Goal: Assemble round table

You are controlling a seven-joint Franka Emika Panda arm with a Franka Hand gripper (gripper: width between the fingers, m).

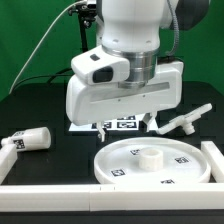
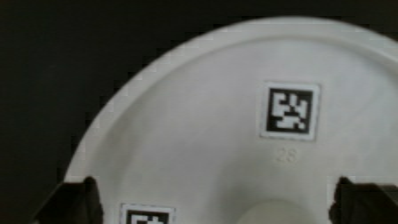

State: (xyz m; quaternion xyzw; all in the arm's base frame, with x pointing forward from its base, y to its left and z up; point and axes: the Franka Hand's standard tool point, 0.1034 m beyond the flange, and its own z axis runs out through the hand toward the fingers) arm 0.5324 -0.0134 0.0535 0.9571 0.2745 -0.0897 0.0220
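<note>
Our hand point(image 2: 222, 203) is spread wide and holds nothing. In the wrist view its two dark fingertips point(image 2: 80, 200) stand far apart with only the disc point(image 2: 214, 120) showing between and below them. One tip sits close to the disc's curved edge and the other is over its face. We cannot tell from either view how high the hand hangs above the part.

We judge this to be an early step: leaving the disc for the post, with nothing joined yet. The disc lies flat on the black desk point(image 1: 40, 110), tucked into the corner made by the white rails point(image 1: 50, 172). The post point(image 1: 30, 140) lies on its side well apart, toward the exterior view's left. The foot point(image 1: 186, 121) rests near the disc, toward the exterior view's right.

The next move, as we read it, carries the open hand away from the disc, toward the post.

All three parts are smooth matte white plastic, likely hard and a little slick, so we would want a firm, square pinch. The disc is broad and shallow, with a raised rim and a low round hub point(image 1: 148, 155) at its centre. Square black-and-white tags point(image 2: 290, 108) are set on its face. The post is a short thick cylinder and might roll if nudged. The foot is smaller, with thin arms reaching out.
</note>
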